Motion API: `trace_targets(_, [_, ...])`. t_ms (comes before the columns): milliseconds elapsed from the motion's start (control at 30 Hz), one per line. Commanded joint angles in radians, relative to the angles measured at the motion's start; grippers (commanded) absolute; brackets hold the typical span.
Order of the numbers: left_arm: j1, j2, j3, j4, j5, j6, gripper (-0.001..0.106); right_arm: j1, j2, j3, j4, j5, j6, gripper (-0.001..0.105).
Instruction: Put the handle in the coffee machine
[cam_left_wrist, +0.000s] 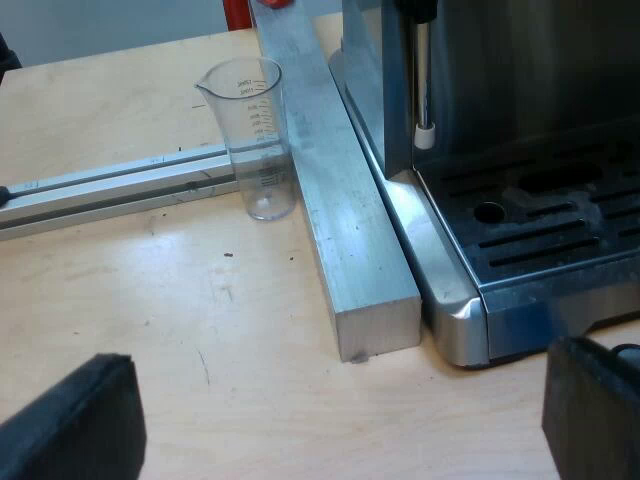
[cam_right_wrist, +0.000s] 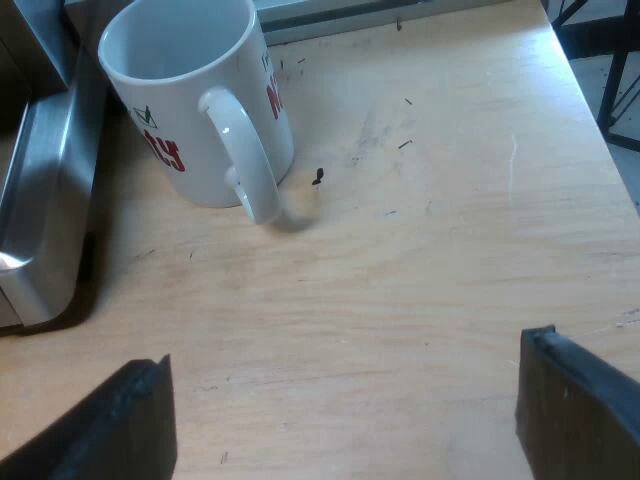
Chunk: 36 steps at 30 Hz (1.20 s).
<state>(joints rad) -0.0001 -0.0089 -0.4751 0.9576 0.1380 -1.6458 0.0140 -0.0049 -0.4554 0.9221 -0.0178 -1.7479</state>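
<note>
The left gripper (cam_left_wrist: 335, 420) hangs with fingers spread wide and empty over the table (cam_left_wrist: 200, 320), short of the machine (cam_left_wrist: 520, 90) and its drip tray (cam_left_wrist: 545, 235). A metal bar (cam_left_wrist: 345, 220) lies alongside the machine's base, and the glass (cam_left_wrist: 255, 140) stands upright just beside the bar's other side. A red shape (cam_left_wrist: 237, 12) shows past the bar's far end; whether it belongs to the handle cannot be told. The right gripper (cam_right_wrist: 345, 410), likewise spread and empty, hovers near an upright white mug (cam_right_wrist: 185, 100) beside the machine's base.
</note>
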Motion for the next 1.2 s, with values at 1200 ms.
trace_targets(1200, [-0.121, 0.128, -0.201, -0.014, 0.277, 0.033, 0.082, 0.001, 0.286, -0.428, 0.347, -0.118, -0.180, 0.071])
